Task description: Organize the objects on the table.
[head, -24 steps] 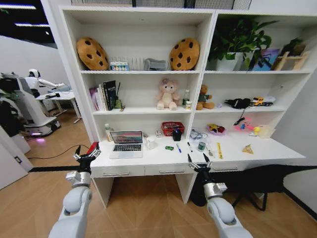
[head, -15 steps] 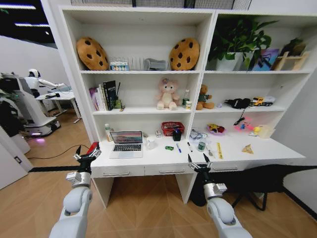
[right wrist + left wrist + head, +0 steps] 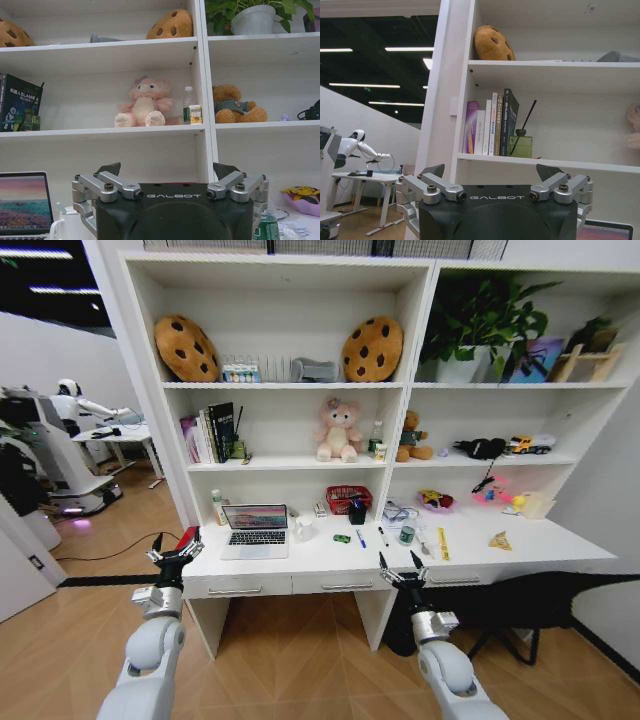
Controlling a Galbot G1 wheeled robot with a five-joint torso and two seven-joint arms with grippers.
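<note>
Both pincers, left (image 3: 176, 549) and right (image 3: 402, 566), hang spread and empty before the desk (image 3: 320, 558), "GALBOT" printed on each, red basket (image 3: 349, 498) at the back edge.

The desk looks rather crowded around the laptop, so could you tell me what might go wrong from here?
1. The laptop stands open with a white mug close beside it; a reach for either could knock the mug or the screen.
2. The green toy car, the pens and the round tin lie close together, so open fingers may nudge a neighbour.
3. The left gripper and right gripper hover at the desk's front edge, which a low approach could strike.
</note>
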